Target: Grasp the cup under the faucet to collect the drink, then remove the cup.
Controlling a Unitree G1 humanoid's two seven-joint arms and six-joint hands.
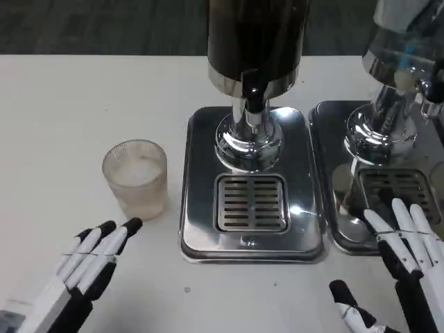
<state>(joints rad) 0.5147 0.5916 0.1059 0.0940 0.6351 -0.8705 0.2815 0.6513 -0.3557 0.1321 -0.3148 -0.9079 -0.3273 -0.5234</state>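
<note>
A ribbed translucent cup (pixel 135 178) stands upright on the white table, left of the dispenser's steel drip tray (pixel 198 229). The black faucet (pixel 254 99) hangs over the tray's slotted grate (pixel 251 202), which has nothing on it. My left hand (pixel 89 260) hovers above the table at the front left, fingers straight and together, tips just short of the cup and apart from it. My right hand (pixel 402 260) is at the front right with fingers spread, holding nothing, its fingertips over the edge of the second tray.
A second dispenser (pixel 399 76) with its own steel tray (pixel 333 222) stands at the right, close to my right hand. The dark tank (pixel 255 35) rises over the middle tray. Bare white table extends to the left and front.
</note>
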